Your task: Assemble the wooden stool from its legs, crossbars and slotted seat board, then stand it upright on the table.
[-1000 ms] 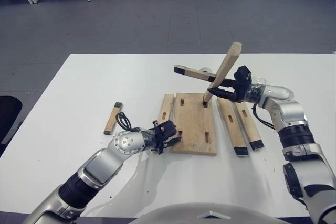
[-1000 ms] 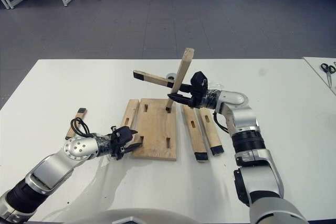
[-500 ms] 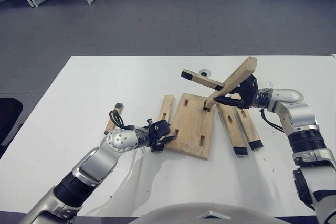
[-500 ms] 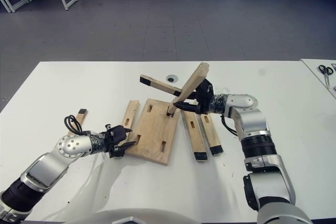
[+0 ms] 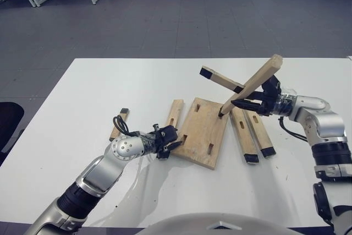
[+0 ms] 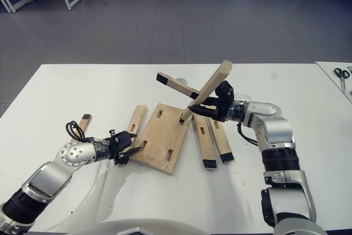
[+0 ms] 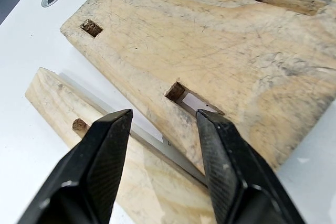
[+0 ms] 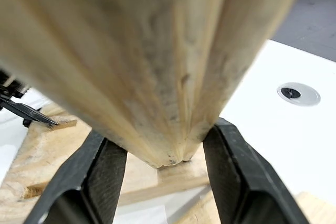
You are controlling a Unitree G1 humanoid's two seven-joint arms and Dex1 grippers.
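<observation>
Soft, even light falls from overhead. The white desk [image 5: 82, 92] is the brightest surface, near glare in its open parts, while the grey floor [image 5: 165, 15] behind reads much dimmer and carries faint pale reflections. Shadows are weak: a thin dark line runs under the near edge of the seat board [image 5: 201, 136], and the raised leg [image 5: 253, 83] throws only a faint one. In the left wrist view, the black fingers [image 7: 107, 166] of the left gripper [image 7: 165, 115] show a dull sheen, and a narrow dark shadow lies between board and a loose leg. In the right wrist view, the leg's end looks pale against the seat board.
</observation>
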